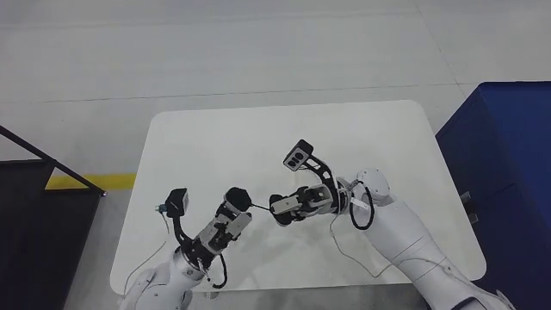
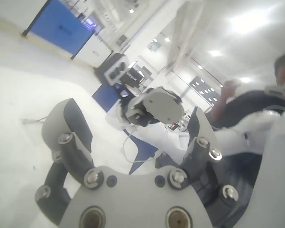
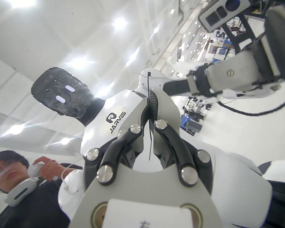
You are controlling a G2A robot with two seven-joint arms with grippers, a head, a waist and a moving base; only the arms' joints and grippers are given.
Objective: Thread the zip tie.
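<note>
Two hands are facing each other over the desk (image 1: 362, 129), near-centre. Right hand (image 3: 149, 100) is clenching the zip tie (image 3: 149, 81), head end poking toward the released left hand (image 2: 133, 115). Left should be closing slowly, centred on the tie, avoiding bending it.

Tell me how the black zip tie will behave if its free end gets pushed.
The zip tie sticks out nearly straight from the right gripper, jaws shut on it, so it is probably springy, not limp. It looks very thin, so it is likely light and would bend aside under a push.
</note>
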